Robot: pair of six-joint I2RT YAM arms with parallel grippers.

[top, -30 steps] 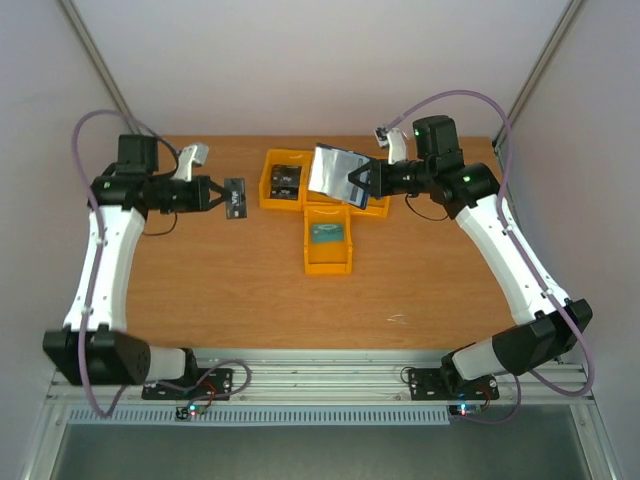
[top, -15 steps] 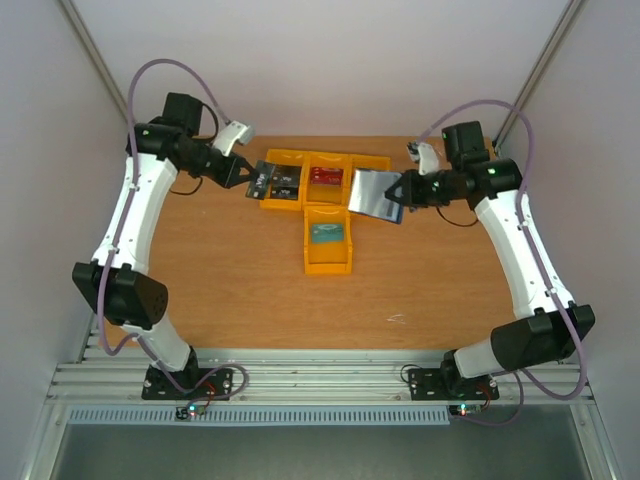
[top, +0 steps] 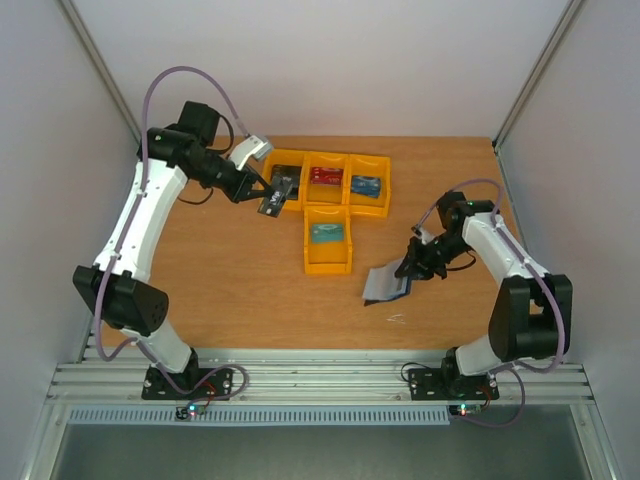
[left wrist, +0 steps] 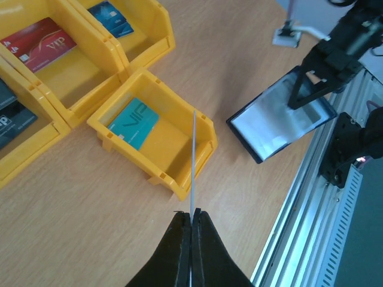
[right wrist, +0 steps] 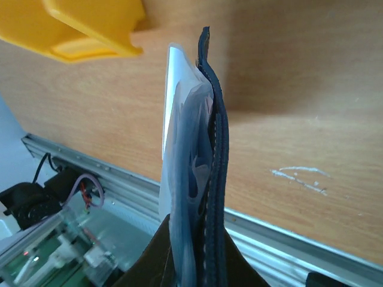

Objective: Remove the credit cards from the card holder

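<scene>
My left gripper [top: 262,186] is shut on a dark credit card [top: 272,198], held above the left end of the yellow bins. In the left wrist view that credit card [left wrist: 193,161] shows edge-on, rising from between the shut tips of the left gripper [left wrist: 191,215]. My right gripper [top: 410,265] is shut on the card holder [top: 385,283], low over the table at the front right, pale inside facing up. The right wrist view shows the card holder [right wrist: 206,149] edge-on, navy cover and clear sleeves, clamped by the right gripper [right wrist: 197,230].
Three yellow bins [top: 375,208] stand in a row at the back, with one more bin [top: 327,265] in front. They hold a dark card [top: 285,180], a red card [top: 325,175], a blue card [top: 365,185] and a teal card [top: 325,233]. A metal rail [top: 320,370] runs along the near edge.
The left arm swung right with the dark card, from the table's left side to the left bin. The right arm carried the card holder from above the bins down to the front right.
</scene>
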